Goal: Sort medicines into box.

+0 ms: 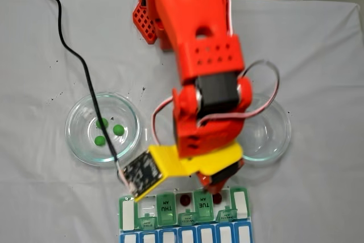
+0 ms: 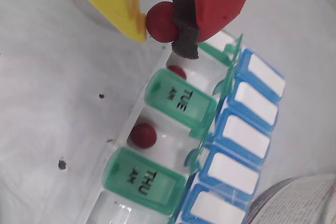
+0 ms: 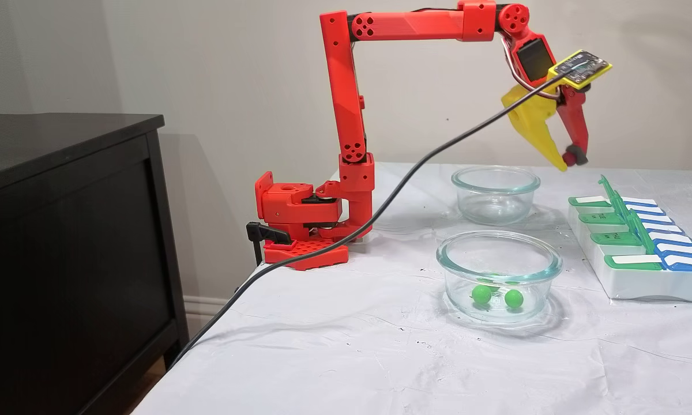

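Note:
In the wrist view my gripper [image 2: 161, 23] is shut on a dark red pill [image 2: 159, 21], pinched between the yellow finger [image 2: 121, 3] and the red finger's black pad [image 2: 185, 24]. It hangs above the box [image 2: 157, 150], whose green TUE lid [image 2: 181, 100] and THU lid [image 2: 144, 177] are shut. Two open compartments each hold a dark red pill [image 2: 177, 72] [image 2: 143, 135]. Three green pills [image 1: 102, 123] [image 1: 118, 130] [image 1: 99, 139] lie in the left glass dish [image 1: 77, 140]. From the side, the gripper [image 3: 570, 160] is well above the box [image 3: 640, 282].
A second glass dish [image 1: 278, 135] stands empty right of the arm. A black cable [image 1: 85, 72] runs from the wrist camera over the green-pill dish. A black cabinet [image 3: 63, 230] stands beyond the table's left edge. Small black specks [image 2: 62, 164] dot the white cloth.

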You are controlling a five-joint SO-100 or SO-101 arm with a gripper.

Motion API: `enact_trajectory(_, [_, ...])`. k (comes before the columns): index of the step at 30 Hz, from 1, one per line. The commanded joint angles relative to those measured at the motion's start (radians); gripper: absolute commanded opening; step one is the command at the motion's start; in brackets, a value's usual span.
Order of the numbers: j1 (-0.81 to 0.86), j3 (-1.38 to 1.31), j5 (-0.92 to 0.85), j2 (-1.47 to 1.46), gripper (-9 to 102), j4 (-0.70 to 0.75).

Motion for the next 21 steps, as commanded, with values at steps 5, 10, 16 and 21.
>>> enact_trajectory(5, [0.135,0.037,-0.11,0.044,0,-0.163])
enact_trajectory(10, [0.193,0.028,-0.143,-0.014,0,-0.212])
enact_trajectory(16, [0.235,-0.025,-0.173,-0.121,0,-0.264])
enact_trajectory(21, [0.247,-0.055,-0.183,-0.169,0,-0.302])
